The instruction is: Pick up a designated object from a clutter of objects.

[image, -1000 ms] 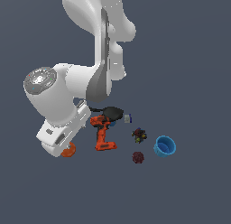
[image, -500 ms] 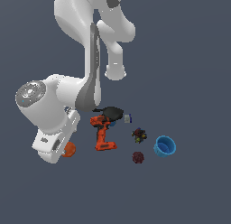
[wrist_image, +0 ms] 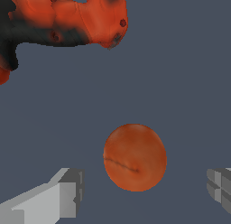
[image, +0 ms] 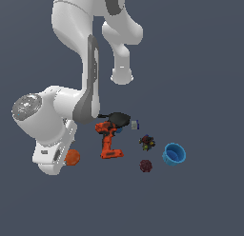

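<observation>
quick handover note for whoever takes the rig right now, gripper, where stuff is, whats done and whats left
Gripper: open, fingers either side of the orange ball, not touching it.
Ball sits on the floor beside the drill, apart from it. Pan, lump, maroon ball and cup lie further toward the exterior view's right.
Done: gripper lined up on the ball.
Left: lower if needed, close, lift.

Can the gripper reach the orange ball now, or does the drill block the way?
Probably yes. In the wrist view the orange ball lies between the open jaws of the gripper with a gap on each side, and the drill lies apart from it.
</observation>
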{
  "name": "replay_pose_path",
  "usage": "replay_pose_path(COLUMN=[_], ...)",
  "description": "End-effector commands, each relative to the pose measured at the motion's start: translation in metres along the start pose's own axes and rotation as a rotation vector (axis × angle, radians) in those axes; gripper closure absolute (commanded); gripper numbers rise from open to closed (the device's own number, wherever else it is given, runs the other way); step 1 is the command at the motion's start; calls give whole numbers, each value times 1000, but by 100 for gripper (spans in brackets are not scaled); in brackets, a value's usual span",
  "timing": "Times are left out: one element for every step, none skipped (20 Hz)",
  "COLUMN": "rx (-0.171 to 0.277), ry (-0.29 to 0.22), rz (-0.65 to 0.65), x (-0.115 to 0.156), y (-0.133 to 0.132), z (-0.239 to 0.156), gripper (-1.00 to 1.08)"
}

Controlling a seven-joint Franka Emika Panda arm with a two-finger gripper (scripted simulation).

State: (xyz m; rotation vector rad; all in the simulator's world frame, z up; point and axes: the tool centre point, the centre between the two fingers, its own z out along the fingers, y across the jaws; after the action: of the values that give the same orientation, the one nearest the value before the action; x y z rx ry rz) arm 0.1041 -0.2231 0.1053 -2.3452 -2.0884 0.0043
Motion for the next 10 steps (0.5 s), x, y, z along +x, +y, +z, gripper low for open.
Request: replay_pose_path(rx=[-2,-2,-2,-2,-3,-3,-3,-3,-2,-2], ry=[1,1,1,1,1,1,1,1,1,1], rz=[-24,-31,-37,-41,-45,-47,-49,-49,-46,-46], x=[-4,-5,-6,-7,-7,-8,-8,-9,-8,-8], y=[1,1,1,1,2,2,2,2,1,1], z=[4,5,6,7,8,8,8,8,8,8], gripper=[-92,-92,-92,-92,-92,-92,-92,-92,-92,-92])
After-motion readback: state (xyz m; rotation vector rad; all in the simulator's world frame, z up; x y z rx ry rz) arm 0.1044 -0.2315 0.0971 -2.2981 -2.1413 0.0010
